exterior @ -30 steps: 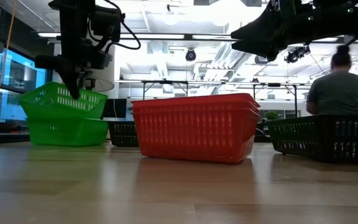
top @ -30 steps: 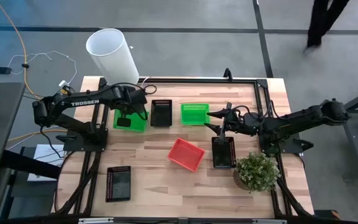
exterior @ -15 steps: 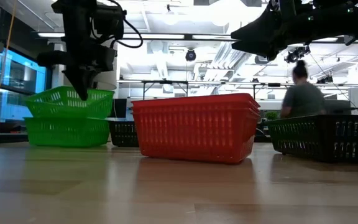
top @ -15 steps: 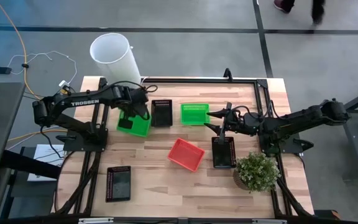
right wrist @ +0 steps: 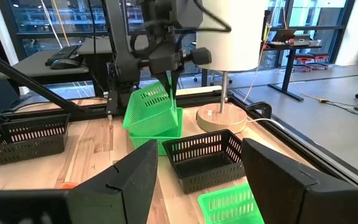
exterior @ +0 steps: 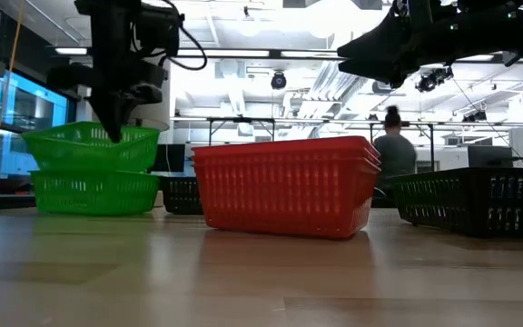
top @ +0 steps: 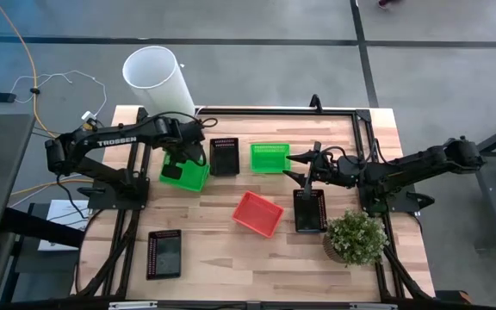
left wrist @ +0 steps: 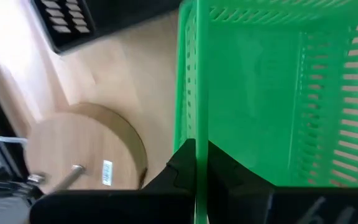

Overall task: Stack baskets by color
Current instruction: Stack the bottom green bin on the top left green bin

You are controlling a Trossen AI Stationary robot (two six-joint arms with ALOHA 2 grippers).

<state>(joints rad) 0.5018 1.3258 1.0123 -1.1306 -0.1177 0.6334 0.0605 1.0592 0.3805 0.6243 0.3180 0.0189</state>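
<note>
GREEN: left hand clamps bright green mesh basket over another at 10 o'clock, third apart | RED: stacked | BLACK: scattered | right hand open

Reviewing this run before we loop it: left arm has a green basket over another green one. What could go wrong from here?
1. The left gripper pinches only one wall of the held green basket, which sits offset on the lower green basket; released, it may not nest.
2. The black basket sits close beside; a swing could knock it.
3. The white cylinder crowds the left arm.
</note>
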